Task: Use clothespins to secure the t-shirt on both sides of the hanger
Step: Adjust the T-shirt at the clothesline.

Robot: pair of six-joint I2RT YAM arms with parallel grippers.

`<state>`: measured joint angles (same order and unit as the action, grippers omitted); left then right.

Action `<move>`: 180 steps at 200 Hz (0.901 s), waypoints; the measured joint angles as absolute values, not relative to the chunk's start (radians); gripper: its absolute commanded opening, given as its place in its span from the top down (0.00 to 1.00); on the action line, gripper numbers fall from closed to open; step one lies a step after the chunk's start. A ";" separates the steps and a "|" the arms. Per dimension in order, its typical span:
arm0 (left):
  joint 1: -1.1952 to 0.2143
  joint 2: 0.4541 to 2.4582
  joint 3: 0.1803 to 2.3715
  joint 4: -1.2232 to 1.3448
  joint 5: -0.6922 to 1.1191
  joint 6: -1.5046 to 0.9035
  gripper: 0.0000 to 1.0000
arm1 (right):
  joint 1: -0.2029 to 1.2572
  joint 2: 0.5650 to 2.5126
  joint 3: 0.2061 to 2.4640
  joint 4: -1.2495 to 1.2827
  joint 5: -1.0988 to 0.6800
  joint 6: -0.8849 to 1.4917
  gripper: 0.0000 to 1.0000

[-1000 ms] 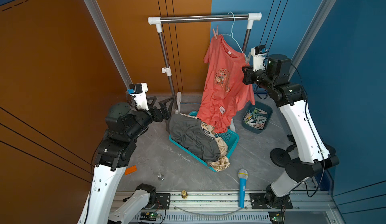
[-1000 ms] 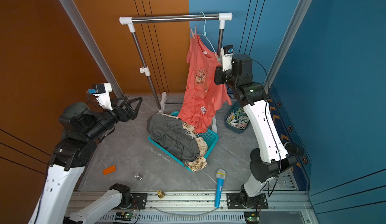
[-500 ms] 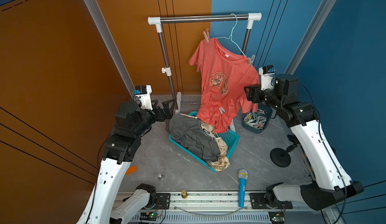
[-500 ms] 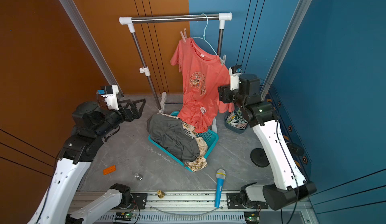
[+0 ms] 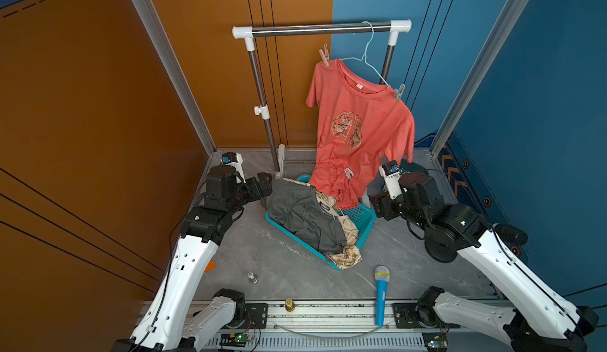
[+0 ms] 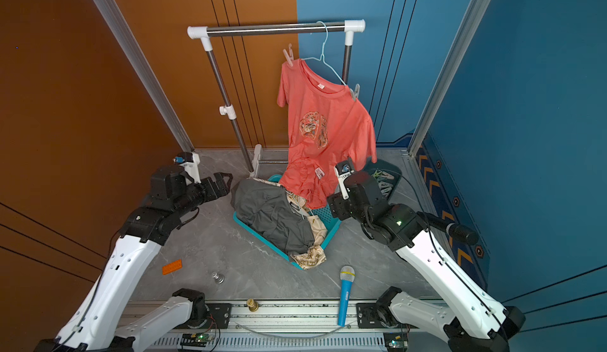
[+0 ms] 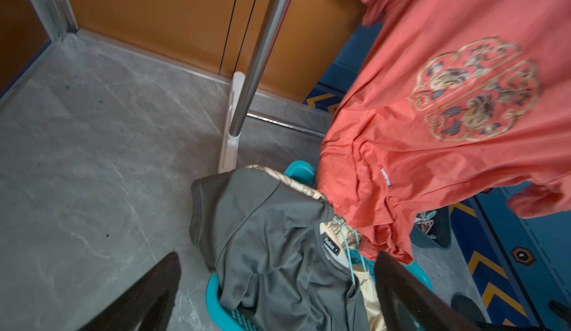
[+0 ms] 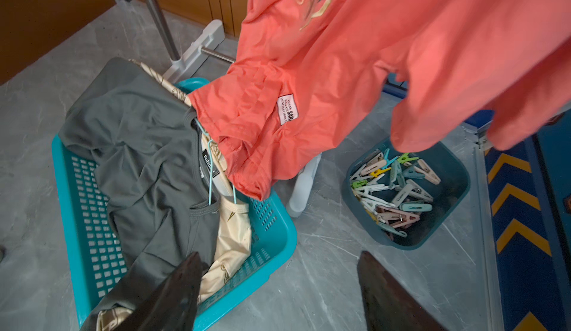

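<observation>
Hanging t-shirt drapes into basket; floor beside lies open.

You have two arms of the same build. On the left arm and the right arm the long links are glossy white shells with rows of small dark holes; the joints and forearm parts are black, blocky housings. A thin black cable runs beside the white link of the left arm. The left camera mount and the right camera mount are small white blocks, each with a blue spot. One green light glows on a black housing of the right arm. The left gripper and the right gripper look alike too: dark, flat, tapered fingers.
</observation>
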<state>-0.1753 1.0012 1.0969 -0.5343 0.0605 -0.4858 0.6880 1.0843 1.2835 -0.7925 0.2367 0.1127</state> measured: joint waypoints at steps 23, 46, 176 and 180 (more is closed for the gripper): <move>-0.161 1.010 1.008 -0.535 0.065 -0.520 0.02 | 0.691 1.168 1.283 -0.768 0.211 0.131 0.20; -0.158 1.020 0.968 -0.542 0.064 -0.540 0.02 | 0.686 1.269 1.285 -0.739 0.167 0.154 0.20; -0.234 1.220 0.897 -0.515 0.084 -0.577 0.02 | 0.532 1.663 1.357 -0.592 -0.141 0.296 0.42; -0.237 1.230 0.897 -0.513 0.085 -0.577 0.02 | 0.525 1.672 1.360 -0.589 -0.147 0.297 0.43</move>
<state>-0.2367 1.2297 0.8967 -0.5125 0.0849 -0.5774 0.5251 1.6718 1.3598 -0.5892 -0.1471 0.2970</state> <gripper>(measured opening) 0.976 0.596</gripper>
